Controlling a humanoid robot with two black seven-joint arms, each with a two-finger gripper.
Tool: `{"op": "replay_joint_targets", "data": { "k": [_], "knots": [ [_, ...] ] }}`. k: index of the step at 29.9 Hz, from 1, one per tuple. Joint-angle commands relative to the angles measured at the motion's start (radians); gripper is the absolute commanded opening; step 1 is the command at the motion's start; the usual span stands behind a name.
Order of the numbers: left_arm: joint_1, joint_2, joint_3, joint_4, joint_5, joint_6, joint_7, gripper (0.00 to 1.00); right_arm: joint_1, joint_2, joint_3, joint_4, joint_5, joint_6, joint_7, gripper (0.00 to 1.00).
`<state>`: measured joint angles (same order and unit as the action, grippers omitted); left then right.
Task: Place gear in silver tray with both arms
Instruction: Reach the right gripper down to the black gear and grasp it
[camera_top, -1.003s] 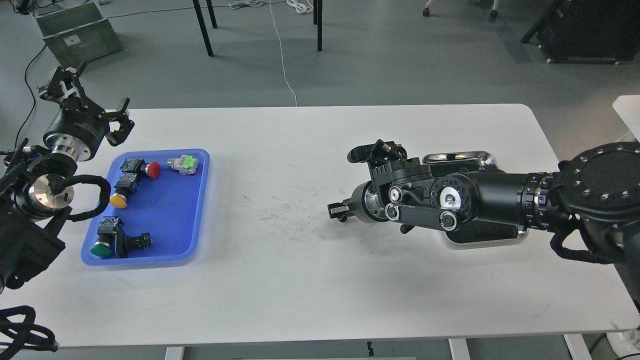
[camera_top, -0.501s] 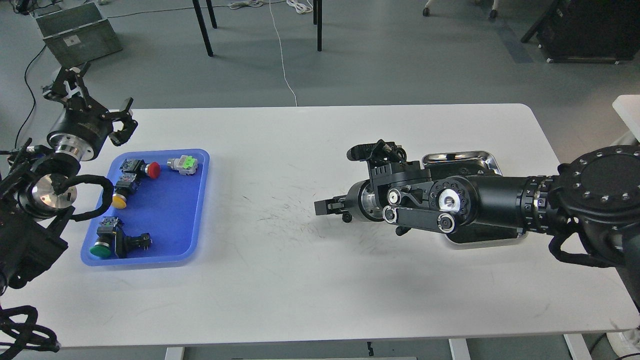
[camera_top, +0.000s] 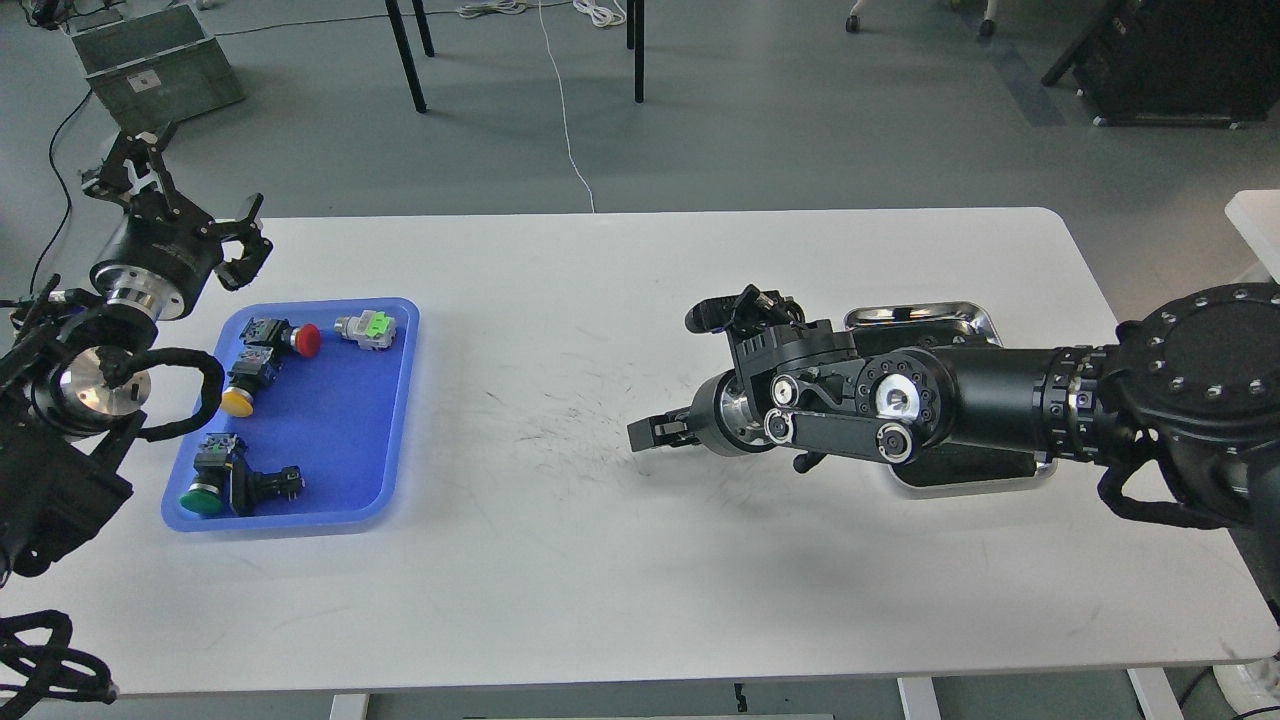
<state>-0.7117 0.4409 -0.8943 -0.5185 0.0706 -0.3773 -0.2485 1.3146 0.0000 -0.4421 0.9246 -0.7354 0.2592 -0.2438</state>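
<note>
The silver tray (camera_top: 915, 313) lies at the table's right side, mostly covered by my right arm; only its far rim and a strip of near rim show. No gear shows anywhere in the head view. My right gripper (camera_top: 645, 434) reaches left over the bare middle of the table, low above the scuffed surface. It looks dark and narrow, and I cannot tell its fingers apart or whether it holds anything. My left gripper (camera_top: 200, 188) is open and empty, held up beyond the far left corner of the blue tray (camera_top: 400, 400).
The blue tray holds a red push-button (camera_top: 306, 340), a yellow one (camera_top: 236, 402), a green one (camera_top: 201, 499) and a grey connector with a green top (camera_top: 367, 328). Table legs and a white cable (camera_top: 565, 130) stand on the floor behind the table.
My right gripper has moved only slightly, at about the same height over the table. My left gripper has barely shifted.
</note>
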Motion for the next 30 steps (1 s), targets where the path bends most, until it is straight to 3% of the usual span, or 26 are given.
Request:
{"op": "replay_joint_targets", "data": {
  "k": [1,7,16,22,30],
  "knots": [
    [0.001,0.002,0.000,0.000,0.000,0.000,0.000,0.98,0.000,0.000,-0.001,-0.001,-0.001,0.012,0.000,0.74],
    [0.001,0.005,0.000,0.000,0.000,-0.002,0.000,0.98,0.006,0.000,-0.003,-0.004,-0.005,0.014,0.000,0.44],
    [0.003,0.007,0.000,0.000,0.000,-0.002,-0.002,0.98,0.008,0.000,-0.012,-0.006,-0.019,0.026,-0.003,0.35],
    [0.008,0.007,0.000,0.000,0.000,0.000,-0.002,0.98,0.008,0.000,-0.023,-0.006,-0.018,0.035,-0.003,0.34],
    [0.008,0.007,0.000,0.000,0.000,0.000,-0.002,0.98,0.008,0.000,-0.024,-0.010,-0.018,0.051,-0.003,0.05]
  ]
}}
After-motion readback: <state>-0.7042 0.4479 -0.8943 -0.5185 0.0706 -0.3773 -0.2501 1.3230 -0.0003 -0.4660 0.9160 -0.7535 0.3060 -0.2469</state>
